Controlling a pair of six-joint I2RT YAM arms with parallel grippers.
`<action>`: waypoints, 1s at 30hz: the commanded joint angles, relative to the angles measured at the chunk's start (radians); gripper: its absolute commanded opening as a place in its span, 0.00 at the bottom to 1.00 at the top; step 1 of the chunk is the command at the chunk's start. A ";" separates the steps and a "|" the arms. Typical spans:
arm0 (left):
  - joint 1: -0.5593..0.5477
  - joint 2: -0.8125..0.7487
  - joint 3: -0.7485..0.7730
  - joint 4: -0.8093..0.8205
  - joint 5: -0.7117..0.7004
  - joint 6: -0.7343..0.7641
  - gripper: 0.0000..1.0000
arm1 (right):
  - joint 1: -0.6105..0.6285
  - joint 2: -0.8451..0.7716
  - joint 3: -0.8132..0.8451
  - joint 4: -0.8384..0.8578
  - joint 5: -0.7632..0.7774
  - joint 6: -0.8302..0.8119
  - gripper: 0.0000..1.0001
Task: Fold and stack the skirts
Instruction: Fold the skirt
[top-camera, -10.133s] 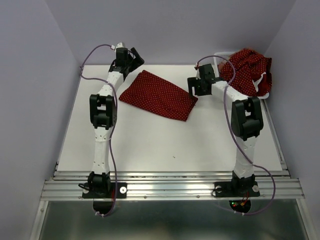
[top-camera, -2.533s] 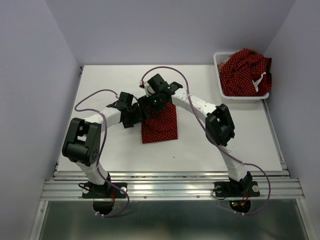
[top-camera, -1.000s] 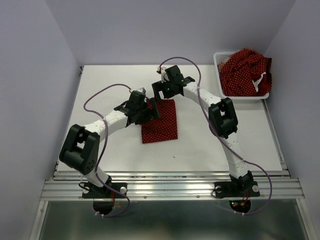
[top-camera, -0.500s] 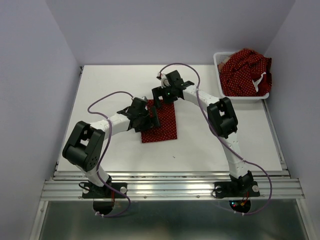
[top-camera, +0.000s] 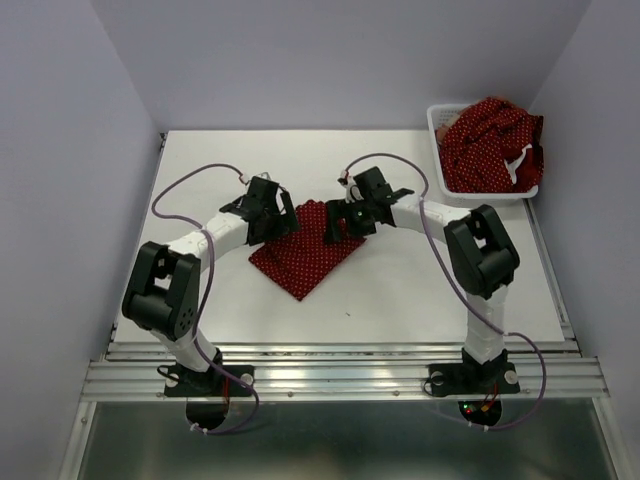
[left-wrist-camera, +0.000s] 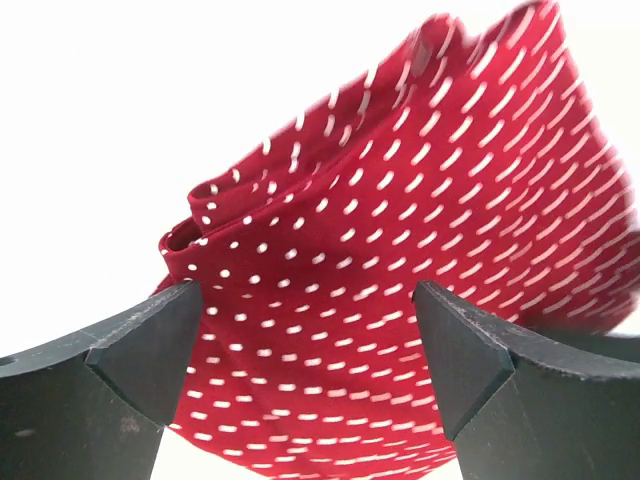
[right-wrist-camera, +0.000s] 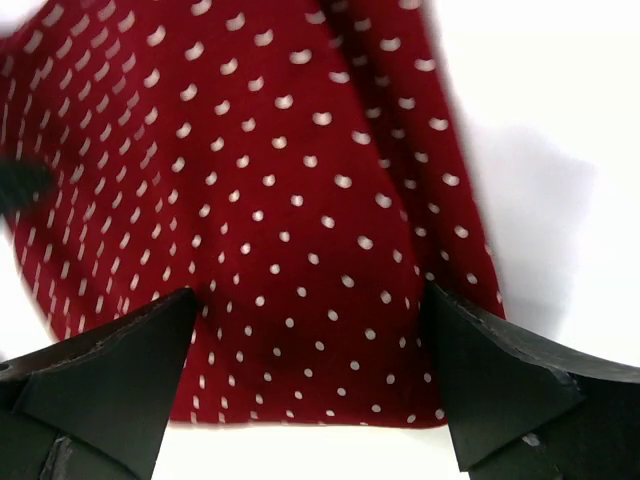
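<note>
My left gripper (top-camera: 283, 224) and right gripper (top-camera: 338, 224) both sit low over the far end of the folded skirt (top-camera: 305, 255), one at each far corner. In the wrist views each pair of fingers stands spread wide, with cloth showing in the gap: left gripper (left-wrist-camera: 307, 295), right gripper (right-wrist-camera: 310, 293). Neither is pinching anything.

The folded skirt lies flat on the table (top-camera: 420, 290), about mid-table and a little left of centre. It sits turned like a diamond, with one corner pointing at the near edge. Its long axis runs on the diagonal from near-left to far-right.

My grippers cover its far edge from above, so I cannot see how that edge lies. In my left wrist view the folded skirt (left-wrist-camera: 400, 250) is streaked by blur, though a doubled edge curls up at its left side. In the right wrist view the folded skirt (right-wrist-camera: 280, 200) fills most of the picture and runs off the top.

It is dark red with tiny white dots, creased and unevenly layered.

More red dotted cloth (top-camera: 490, 140) is heaped in the white basket (top-camera: 438, 118) at the far right corner. A bit of cream shows at the heap's right side. I cannot tell how many garments are in it.
</note>
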 joint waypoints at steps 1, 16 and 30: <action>-0.005 -0.124 0.121 0.029 -0.028 0.059 0.99 | -0.006 -0.149 -0.218 0.122 -0.202 0.125 1.00; 0.033 -0.204 0.181 -0.085 -0.087 0.087 0.99 | 0.031 -0.359 -0.296 0.094 0.118 0.119 1.00; 0.025 -0.354 -0.277 -0.062 0.092 -0.086 0.99 | 0.031 -0.347 -0.227 0.048 0.264 0.044 1.00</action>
